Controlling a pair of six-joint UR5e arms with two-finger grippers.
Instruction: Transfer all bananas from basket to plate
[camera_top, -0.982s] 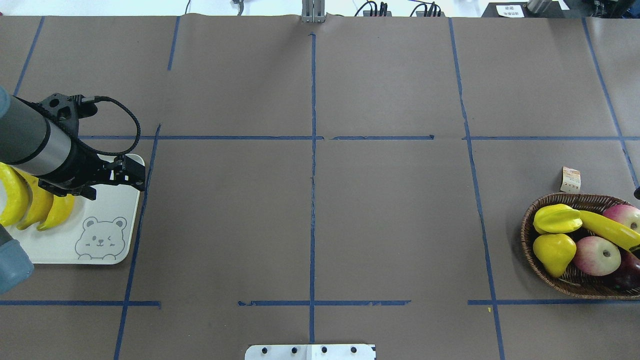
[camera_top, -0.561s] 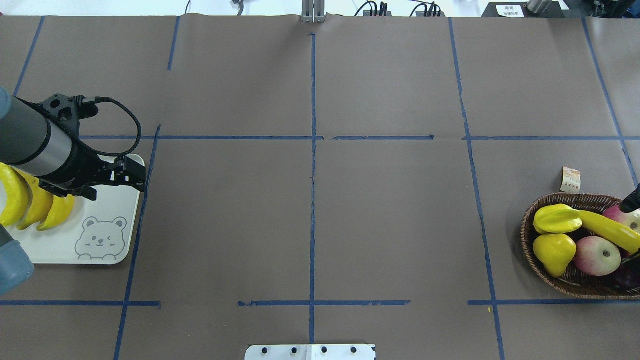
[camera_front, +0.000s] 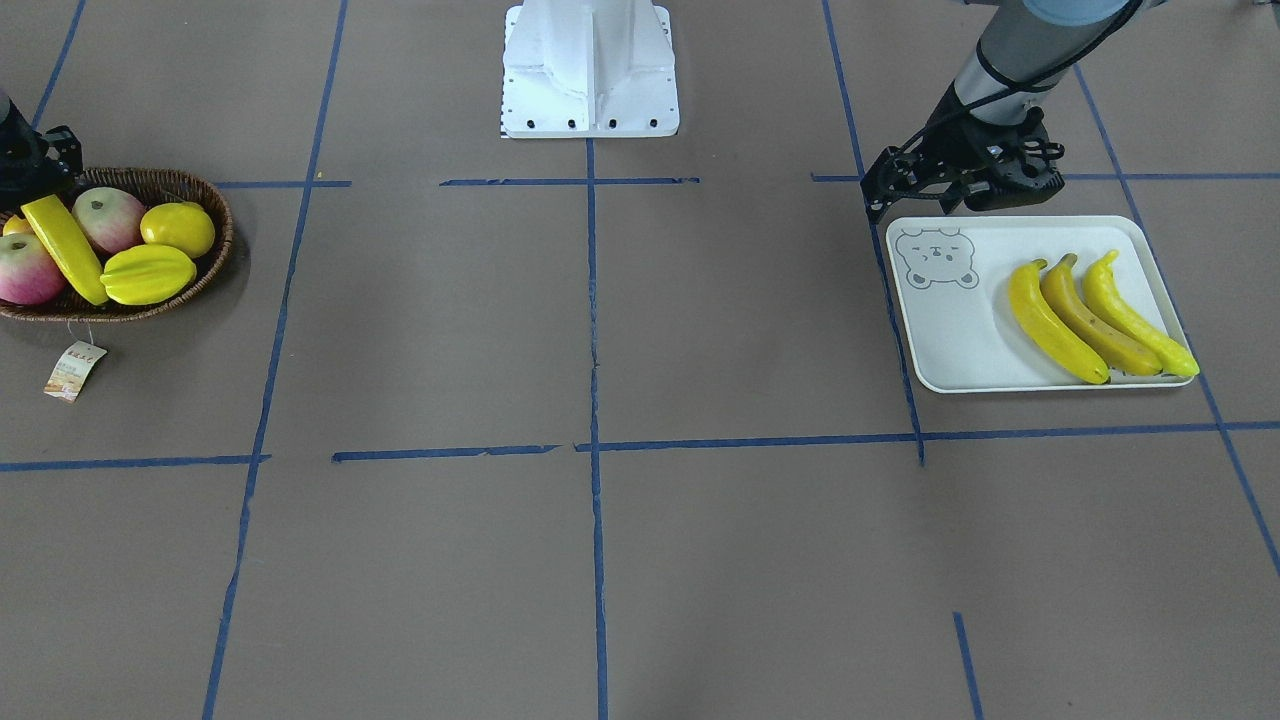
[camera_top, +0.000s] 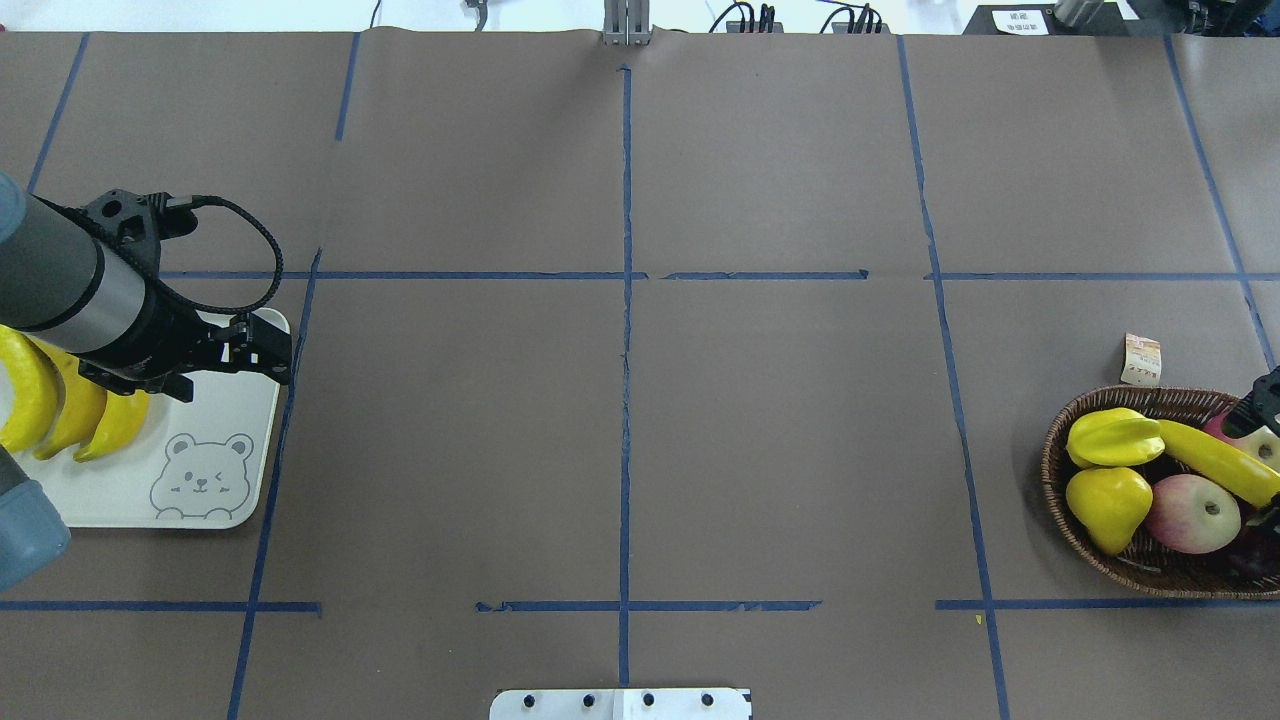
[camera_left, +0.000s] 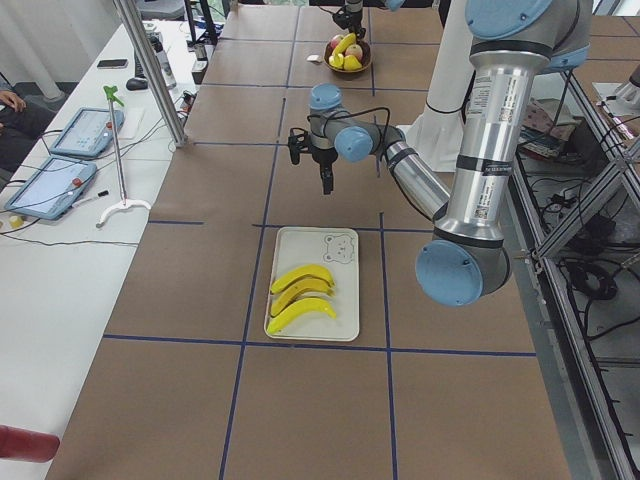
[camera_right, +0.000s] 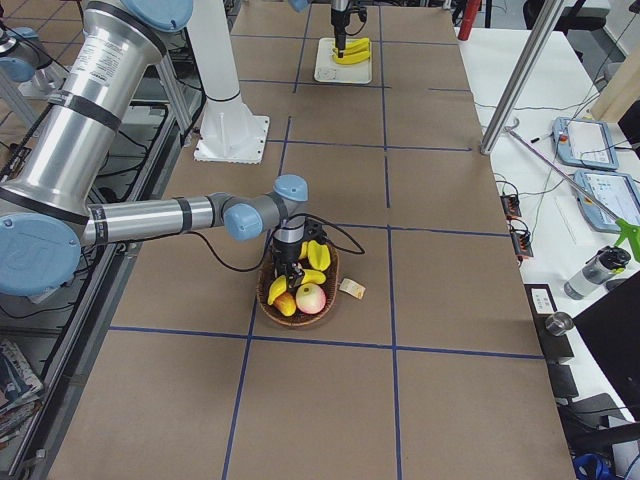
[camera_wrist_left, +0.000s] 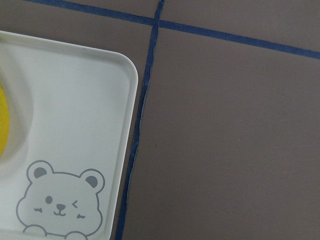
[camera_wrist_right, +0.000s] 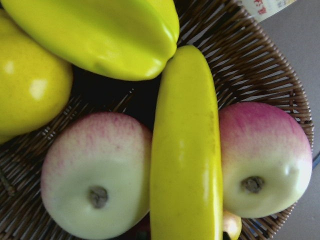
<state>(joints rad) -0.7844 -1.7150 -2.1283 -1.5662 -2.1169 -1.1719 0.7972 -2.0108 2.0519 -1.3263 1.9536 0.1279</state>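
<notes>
One yellow banana (camera_top: 1215, 462) lies across the apples in the brown wicker basket (camera_top: 1060, 500) at the table's right end. It runs down the middle of the right wrist view. My right gripper (camera_top: 1260, 465) hangs open over the basket, one dark finger on each side of the banana's far end, not closed on it. Three bananas (camera_front: 1090, 320) lie side by side on the pale bear plate (camera_front: 960, 330). My left gripper (camera_top: 285, 362) hovers above the plate's corner beside the bear drawing, its fingers apparently apart and holding nothing.
The basket also holds a yellow starfruit (camera_top: 1110, 437), a round yellow fruit (camera_top: 1105, 500) and pink apples (camera_top: 1195, 512). A paper tag (camera_top: 1142, 358) lies just beyond it. Blue tape lines cross the brown table. The robot's white base (camera_front: 590, 70) stands mid-table.
My right gripper has come down a little over the basket, straddling the banana. The left arm has barely moved.
</notes>
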